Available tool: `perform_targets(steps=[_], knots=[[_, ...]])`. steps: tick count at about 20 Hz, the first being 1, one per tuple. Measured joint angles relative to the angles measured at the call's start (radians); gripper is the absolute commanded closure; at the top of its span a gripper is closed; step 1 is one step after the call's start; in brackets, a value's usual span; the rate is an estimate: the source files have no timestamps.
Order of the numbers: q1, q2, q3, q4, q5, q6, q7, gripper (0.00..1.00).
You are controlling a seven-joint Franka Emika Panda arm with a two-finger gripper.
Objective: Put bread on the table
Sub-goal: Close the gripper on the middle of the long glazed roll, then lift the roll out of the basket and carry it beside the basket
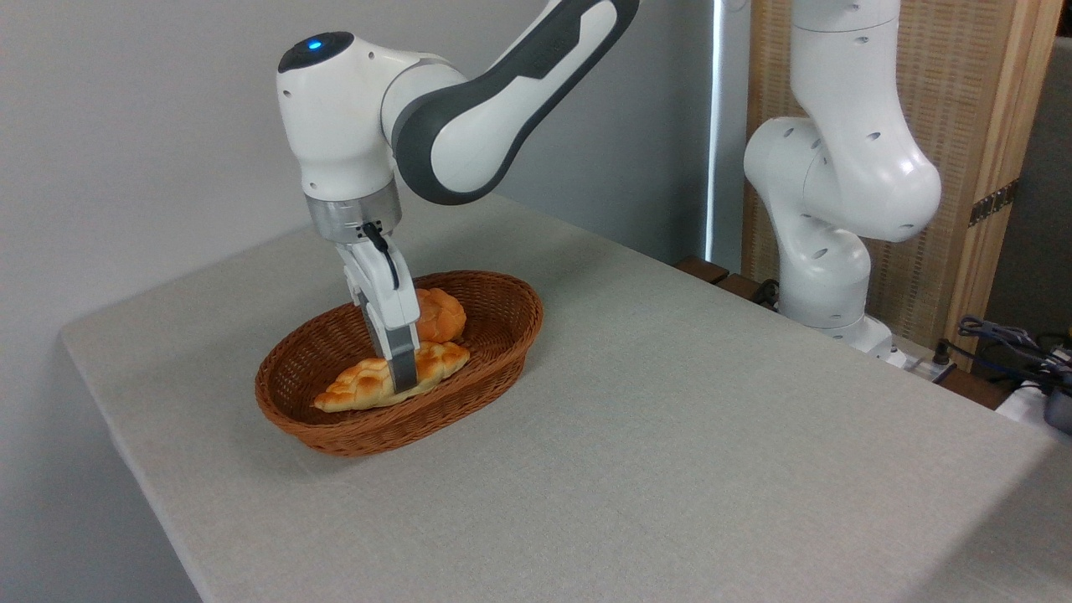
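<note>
Down in the wicker basket (502, 335), the pincer (403, 381) points straight down at the middle of the braided bread (356, 387). Only its near finger shows clearly, a grey pad lying against the near side of the loaf; the far finger is hidden behind it, so whether the pincer is clenched on the bread or merely standing around it I cannot tell.

The bread lies inside the basket, along its near-left wall, with one tapered end pointing left toward the rim and the other reaching right past the pincer. It looks to rest on the basket floor. Just behind it, farther into the basket, sits a rounder golden roll (440, 314), partly covered by the pincer body.

The basket is oval, brown, and stands on the left half of the bench (670, 435), a wide grey-beige surface with a fabric-like texture. The arm (469, 142) comes in from the upper right, bends at a white joint with a blue light on top, and drops vertically to the basket. Its white base (829, 251) stands at the far right edge of the bench, before a wooden screen (988, 126). Some cables (1005, 343) lie at the far right.
</note>
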Motion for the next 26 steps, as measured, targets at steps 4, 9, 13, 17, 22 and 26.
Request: perform_targets(steps=[4, 9, 13, 17, 22, 26], knots=[[0.0, 0.0, 0.0, 0.0, 0.0, 0.0, 0.0, 0.5], [0.0, 0.0, 0.0, 0.0, 0.0, 0.0, 0.0, 0.5], [0.0, 0.0, 0.0, 0.0, 0.0, 0.0, 0.0, 0.56], [0.0, -0.001, 0.0, 0.004, 0.0, -0.002, 0.0, 0.61], [0.002, -0.003, 0.003, 0.07, -0.011, -0.091, 0.0, 0.65], [0.007, -0.005, 0.009, 0.145, -0.042, -0.177, 0.0, 0.65]])
